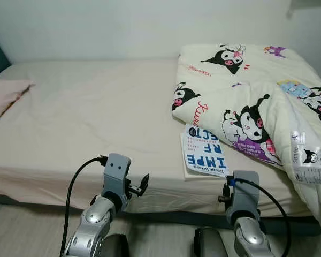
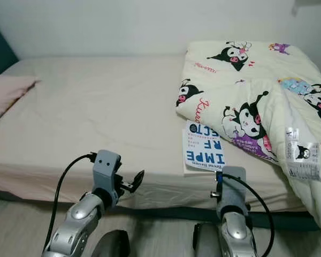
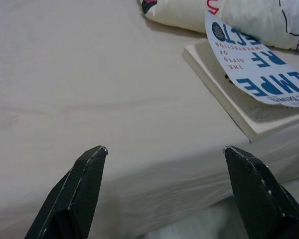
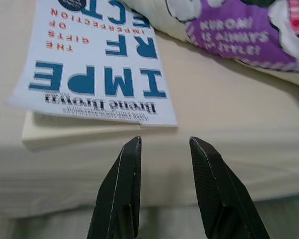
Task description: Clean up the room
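Left hand [image 3: 162, 154] wide open, holding nothing, just short of the bed [image 1: 96, 112] near edge. Right hand [image 4: 164, 144] fingers slightly parted, holding nothing, pointed at the book [image 1: 204, 152]. Book lies at the near edge, cover lifted off the pages, far end tucked under the blanket [image 1: 246, 101]. Blanket covers the right side, draping over the edge. Bare sheet left of book. Pillow [image 1: 5, 96] far left.

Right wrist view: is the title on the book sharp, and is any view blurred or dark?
Right wrist view: the book cover print reads sharply; the right gripper fingers are slightly soft. Left wrist view: the book is sharp too, lit evenly. Left eye view: clear, soft light, no glare on the bed.
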You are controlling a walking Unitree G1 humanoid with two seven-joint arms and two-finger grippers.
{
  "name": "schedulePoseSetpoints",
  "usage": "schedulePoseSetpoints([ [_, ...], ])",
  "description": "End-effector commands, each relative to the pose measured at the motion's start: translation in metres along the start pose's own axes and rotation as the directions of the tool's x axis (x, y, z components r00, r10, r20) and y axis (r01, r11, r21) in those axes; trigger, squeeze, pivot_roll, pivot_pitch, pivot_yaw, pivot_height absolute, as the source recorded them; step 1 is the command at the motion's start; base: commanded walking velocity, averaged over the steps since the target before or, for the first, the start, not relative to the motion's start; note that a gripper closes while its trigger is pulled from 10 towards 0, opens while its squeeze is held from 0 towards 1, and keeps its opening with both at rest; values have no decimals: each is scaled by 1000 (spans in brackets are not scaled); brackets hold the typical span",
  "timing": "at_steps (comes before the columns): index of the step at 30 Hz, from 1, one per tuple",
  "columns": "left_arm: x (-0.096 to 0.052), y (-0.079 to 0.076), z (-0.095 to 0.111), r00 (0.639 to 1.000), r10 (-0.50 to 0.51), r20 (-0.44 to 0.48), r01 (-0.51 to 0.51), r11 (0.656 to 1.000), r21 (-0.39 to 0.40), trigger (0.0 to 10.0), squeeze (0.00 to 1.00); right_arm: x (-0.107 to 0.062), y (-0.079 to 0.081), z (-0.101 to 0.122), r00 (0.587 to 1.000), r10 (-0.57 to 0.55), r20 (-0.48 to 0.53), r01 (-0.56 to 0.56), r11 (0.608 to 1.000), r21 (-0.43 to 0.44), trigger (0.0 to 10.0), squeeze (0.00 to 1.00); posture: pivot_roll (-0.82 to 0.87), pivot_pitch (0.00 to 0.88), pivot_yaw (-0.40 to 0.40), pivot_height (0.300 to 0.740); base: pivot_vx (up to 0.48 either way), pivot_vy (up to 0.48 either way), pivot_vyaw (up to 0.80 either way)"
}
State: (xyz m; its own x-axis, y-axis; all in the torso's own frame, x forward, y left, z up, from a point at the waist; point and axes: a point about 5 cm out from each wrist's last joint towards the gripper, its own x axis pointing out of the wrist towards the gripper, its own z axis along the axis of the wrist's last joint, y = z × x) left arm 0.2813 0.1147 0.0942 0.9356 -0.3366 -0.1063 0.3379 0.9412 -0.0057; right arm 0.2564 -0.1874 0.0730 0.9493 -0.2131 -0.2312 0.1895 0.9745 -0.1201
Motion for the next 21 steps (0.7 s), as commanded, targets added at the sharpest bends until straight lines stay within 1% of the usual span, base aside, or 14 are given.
schedulePoseSetpoints([
  [1,-2,3,-5,1000,12,-17,-12,1000,-9,10000,0,2,4,-6,999,12,-30,-11,1000,15,10000,0,-36,147,59,582,0,0,0],
  [5,-5,11,0,999,43,14,-43,999,-12,10000,0,11,5,1,1000,12,0,-12,999,42,10000,0,-32,163,50,573,0,0,0],
  [6,-8,15,2,998,58,35,-57,998,-18,10000,0,14,6,5,1000,16,27,-18,996,86,10000,0,-29,168,45,573,0,0,0],
  [7,-8,15,2,998,58,35,-57,998,-18,10000,0,14,6,5,1000,16,27,-18,996,86,10000,0,-29,168,45,573,0,0,0],
  [10,-12,17,6,996,64,60,-62,998,-27,10000,0,18,5,9,999,4,46,-12,985,170,10000,0,-25,176,35,573,0,0,0],
  [11,-12,17,6,996,64,60,-62,998,-27,10000,0,18,5,9,999,4,46,-12,985,170,10000,0,-25,176,35,573,0,0,0],
  [12,-13,18,7,996,63,68,-61,998,-29,10000,0,18,4,10,999,-5,54,-6,979,201,10000,192,-23,177,34,573,0,0,0],
  [13,-13,18,7,996,63,68,-61,998,-29,10000,0,18,4,10,999,-5,54,-6,979,201,10000,192,-23,177,34,573,0,0,0],
  [14,-14,19,8,995,60,79,-58,998,-32,10000,0,19,3,11,998,-14,59,-1,972,235,10000,1000,-22,181,32,573,0,0,0],
  [15,-17,19,10,995,50,91,-48,998,-32,10000,0,19,2,11,998,-26,62,8,963,270,10000,1000,-20,184,31,573,0,0,0],
  [16,-17,19,10,995,50,91,-48,998,-32,10000,0,19,2,11,998,-26,62,8,963,270,10000,1000,-20,184,31,573,0,0,0],
  [19,-22,18,13,994,19,105,-16,999,-28,10000,0,18,0,8,998,-48,51,27,935,354,10000,1000,-17,187,34,573,0,0,0],
  [20,-22,18,13,994,19,105,-16,999,-28,10000,0,18,0,8,998,-48,51,27,935,354,10000,1000,-17,187,34,573,0,0,0],
  [21,-23,18,12,994,9,105,-7,1000,-26,10000,0,18,0,6,998,-52,44,31,923,383,10000,1000,-16,188,34,573,0,0,0],
])
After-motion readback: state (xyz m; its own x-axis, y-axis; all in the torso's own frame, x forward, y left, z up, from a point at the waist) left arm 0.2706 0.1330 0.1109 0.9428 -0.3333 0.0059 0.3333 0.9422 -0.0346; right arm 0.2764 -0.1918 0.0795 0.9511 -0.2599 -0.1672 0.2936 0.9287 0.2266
